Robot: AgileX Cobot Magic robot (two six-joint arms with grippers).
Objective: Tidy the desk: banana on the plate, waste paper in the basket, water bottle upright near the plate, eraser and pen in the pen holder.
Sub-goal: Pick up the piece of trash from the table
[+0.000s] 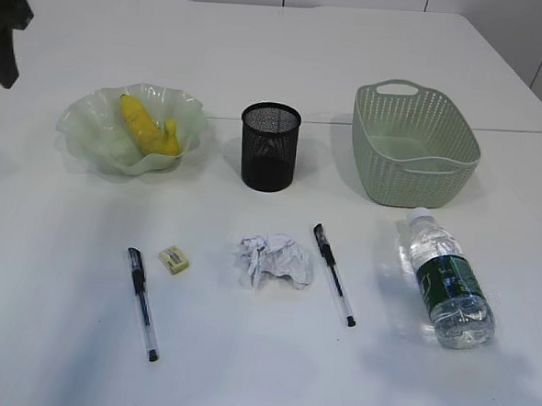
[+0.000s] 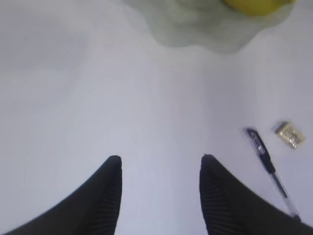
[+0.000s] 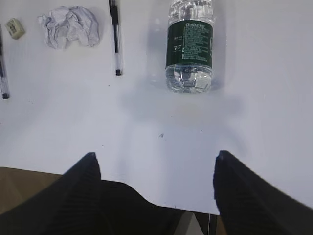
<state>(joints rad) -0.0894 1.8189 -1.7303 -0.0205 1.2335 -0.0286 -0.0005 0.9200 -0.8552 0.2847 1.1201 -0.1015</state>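
The yellow banana (image 1: 147,126) lies in the wavy glass plate (image 1: 83,118). Crumpled waste paper (image 1: 275,260) sits mid-table between the eraser (image 1: 174,260) and one pen (image 1: 333,273); another pen (image 1: 142,303) lies further left. The water bottle (image 1: 446,278) lies on its side at the right. The black mesh pen holder (image 1: 270,146) and green basket (image 1: 413,143) stand behind. My left gripper (image 2: 161,159) hangs open over bare table left of the plate (image 2: 205,29). My right gripper (image 3: 156,156) is open near the front edge, short of the bottle (image 3: 190,46).
A dark part of the left arm (image 1: 4,30) shows at the top left corner. The table's front edge (image 3: 146,203) runs just under the right gripper. A seam between two tabletops (image 1: 505,133) crosses behind the basket.
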